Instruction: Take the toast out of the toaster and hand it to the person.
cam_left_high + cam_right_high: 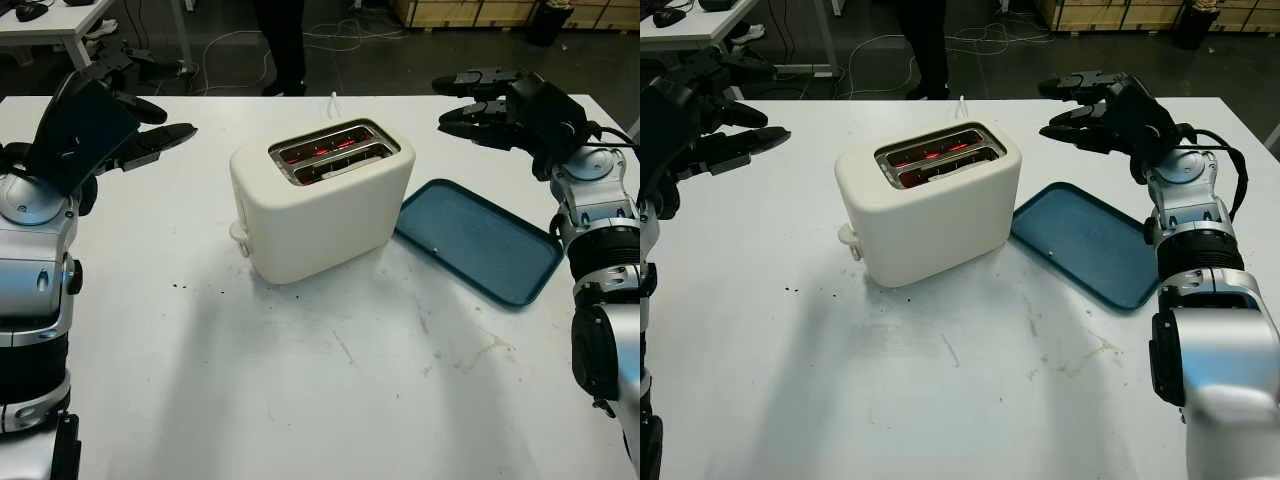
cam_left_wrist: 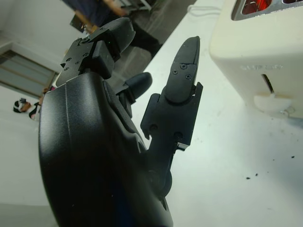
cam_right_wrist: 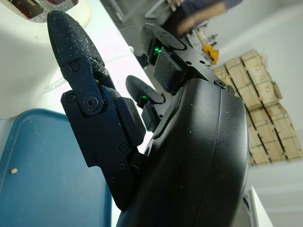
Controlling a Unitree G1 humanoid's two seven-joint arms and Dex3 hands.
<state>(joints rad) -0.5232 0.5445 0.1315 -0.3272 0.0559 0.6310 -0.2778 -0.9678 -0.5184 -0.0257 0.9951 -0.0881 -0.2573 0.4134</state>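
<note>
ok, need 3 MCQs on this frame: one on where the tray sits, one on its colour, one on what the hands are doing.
1. The tray lies:
A. beside the toaster, toward the robot's right
B. on top of the toaster
C. toward the robot's left

2. The tray's colour:
A. red
B. blue
C. yellow

3. The left hand and right hand are:
A. both gripping toast
B. open, raised on either side of the toaster
C. pressed on the tray

Answers: 1 A, it lies flat on the table by the toaster's right side. 2 B, blue surface. 3 B, neither hand holds anything.

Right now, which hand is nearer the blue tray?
The right hand, open above the table just behind the tray; the left hand is beyond the toaster.
</note>
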